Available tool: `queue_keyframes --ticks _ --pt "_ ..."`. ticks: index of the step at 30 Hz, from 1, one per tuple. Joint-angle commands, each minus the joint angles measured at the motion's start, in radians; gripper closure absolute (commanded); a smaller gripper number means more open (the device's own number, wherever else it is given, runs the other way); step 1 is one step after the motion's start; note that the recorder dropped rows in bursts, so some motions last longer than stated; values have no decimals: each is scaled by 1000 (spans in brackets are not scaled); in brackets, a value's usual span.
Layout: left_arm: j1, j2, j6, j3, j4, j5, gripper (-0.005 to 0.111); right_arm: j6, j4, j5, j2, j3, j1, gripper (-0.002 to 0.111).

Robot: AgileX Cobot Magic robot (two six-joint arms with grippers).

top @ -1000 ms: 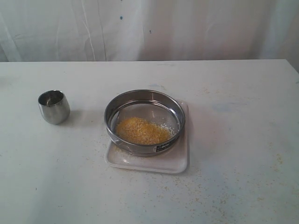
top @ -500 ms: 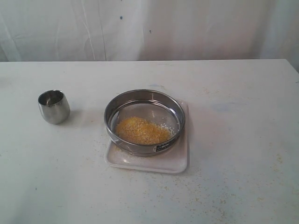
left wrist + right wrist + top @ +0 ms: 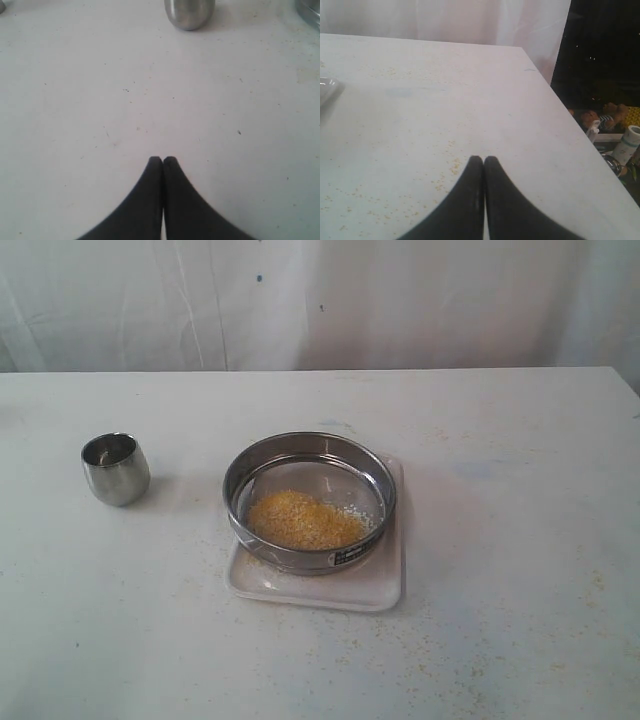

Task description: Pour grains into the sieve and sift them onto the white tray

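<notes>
The steel sieve (image 3: 309,450) rests on the white tray (image 3: 385,585) in the middle of the table. A heap of yellow grains (image 3: 303,521) lies on its mesh, with a few whitish bits beside it. No arm shows in the exterior view. My left gripper (image 3: 163,160) is shut and empty over bare table, well short of the steel cup (image 3: 189,12). A corner of the sieve (image 3: 310,10) shows at the edge of that view. My right gripper (image 3: 483,159) is also shut with nothing in it, over the table's right part, and a corner of the tray (image 3: 326,89) shows far off.
A small rounded steel cup (image 3: 115,468) stands upright left of the tray. Stray grains (image 3: 445,175) dot the tabletop around the tray and near the right gripper. The table's right edge (image 3: 560,105) drops off beside clutter on the floor. A white curtain hangs behind.
</notes>
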Motion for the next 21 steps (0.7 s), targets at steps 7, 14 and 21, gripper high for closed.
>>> queue_keyframes --ticks 7,14,21 --pt "-3 -4 -2 10 -17 -129 107 -2 -1 -8 -4 2 4 108" --pt "-3 -4 -2 10 -17 -123 107 -8 -17 -7 -4 2 4 108" --pt "-3 -4 -2 10 -17 -116 107 390 711 -298 -4 2 4 108"
